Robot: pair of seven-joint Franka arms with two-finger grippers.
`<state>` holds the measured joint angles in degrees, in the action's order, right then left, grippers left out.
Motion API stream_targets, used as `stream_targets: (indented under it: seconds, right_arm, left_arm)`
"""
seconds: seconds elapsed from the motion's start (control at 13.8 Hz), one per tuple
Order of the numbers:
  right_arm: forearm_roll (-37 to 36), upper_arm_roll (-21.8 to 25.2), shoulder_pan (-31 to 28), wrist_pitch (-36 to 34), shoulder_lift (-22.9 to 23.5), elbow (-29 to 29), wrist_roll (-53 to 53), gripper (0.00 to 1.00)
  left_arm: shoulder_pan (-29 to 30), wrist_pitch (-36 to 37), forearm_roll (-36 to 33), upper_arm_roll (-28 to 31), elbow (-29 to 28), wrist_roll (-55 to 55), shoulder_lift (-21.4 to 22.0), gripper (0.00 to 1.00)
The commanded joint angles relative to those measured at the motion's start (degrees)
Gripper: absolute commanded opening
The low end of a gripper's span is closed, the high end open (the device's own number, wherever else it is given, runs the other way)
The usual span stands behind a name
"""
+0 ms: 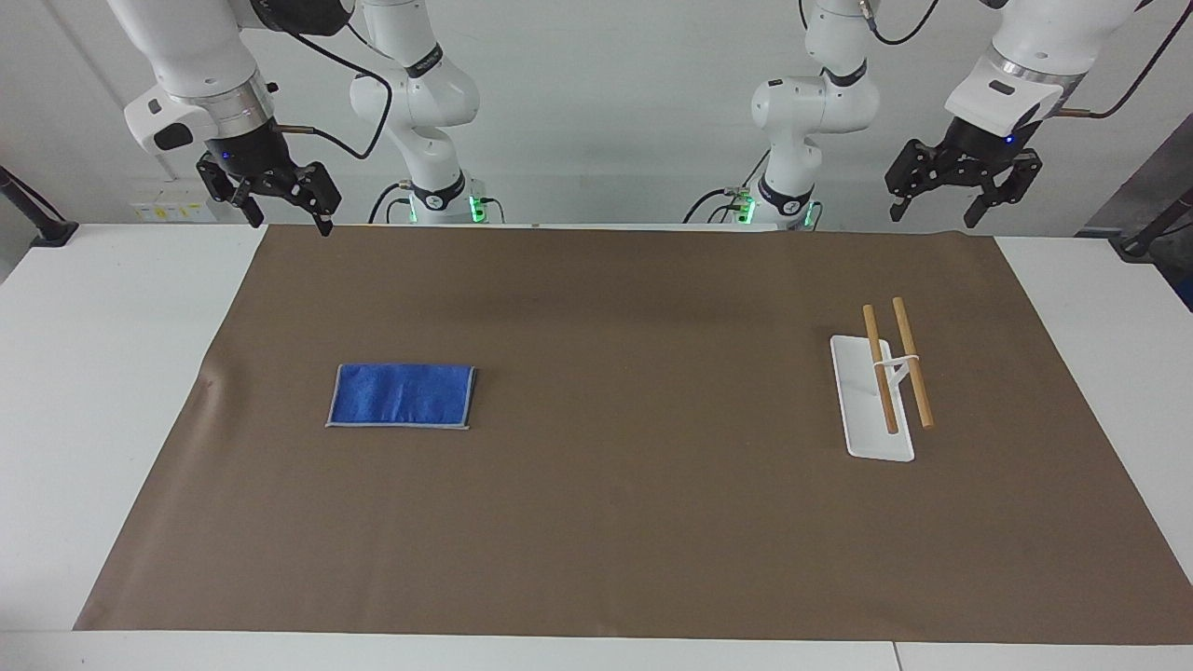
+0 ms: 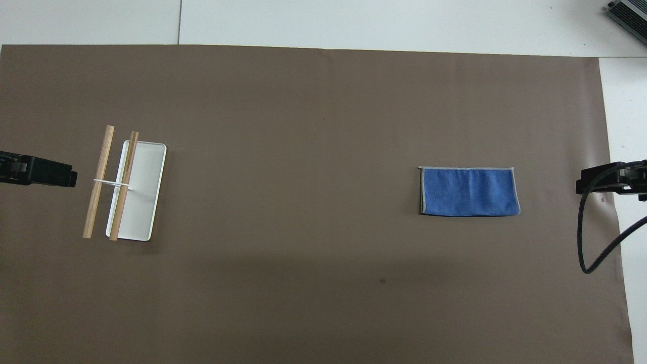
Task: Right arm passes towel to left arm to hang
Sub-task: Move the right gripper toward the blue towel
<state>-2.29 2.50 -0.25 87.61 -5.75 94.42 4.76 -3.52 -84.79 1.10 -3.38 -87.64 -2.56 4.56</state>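
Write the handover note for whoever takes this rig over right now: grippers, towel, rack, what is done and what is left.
Right gripper: open, empty, raised at the mat's robot-side edge, waiting.
Left gripper: open, empty, raised at the mat's other robot-side corner.
Towel: folded flat on the brown mat, toward the right arm's end, untouched.
Rack: white base with two wooden bars, toward the left arm's end, nothing hung.
Done: nothing yet.
Left: right arm picks up towel, passes it to left arm, left arm hangs it on the rack.

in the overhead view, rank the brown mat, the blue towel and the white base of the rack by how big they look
1. Large brown table mat, by far the largest.
2. Small bright blue rectangular microfibre towel.
3. Flat white rectangular base of the rack, slightly smaller, though two wooden rods cover part of it, so second and third are close.
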Motion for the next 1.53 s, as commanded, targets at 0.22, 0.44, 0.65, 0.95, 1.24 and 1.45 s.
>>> stream_targets:
  seconds: [0.22, 0.44, 0.65, 0.95, 1.24, 1.45]
  right_arm:
    - [0.98, -0.39, -0.19, -0.86, -1.1, 0.58, 0.51, 1.0]
    - [0.28, -0.3, -0.27, -1.64, -2.15, 0.67, 0.16, 1.0]
    - [0.37, -0.39, -0.1, -2.7, -2.69, 1.11, 0.16, 1.0]
    - [0.45, -0.83, -0.1, -2.35, -2.78, 1.46, 0.69, 1.0]
    - [0.71, -1.18, 0.51, 3.59, -4.0, 7.59, 0.34, 1.0]
    - [0.71, -1.18, 2.35, 14.84, -3.22, 13.66, 0.42, 1.0]
  left_arm:
    - [0.71, -0.2, 0.14, 0.65, -1.48, -0.16, 1.5, 1.0]
    - [0.71, -0.2, 0.14, 1.71, -1.48, -0.16, 1.5, 1.0]
    - [0.71, -0.2, 0.14, 1.71, -1.48, -0.16, 1.5, 1.0]
    - [0.71, -0.2, 0.14, 1.71, -1.48, -0.16, 1.5, 1.0]
    - [0.71, -0.2, 0.14, 1.71, -1.48, -0.16, 1.5, 1.0]
    - [0.71, -0.2, 0.14, 1.71, -1.48, -0.16, 1.5, 1.0]
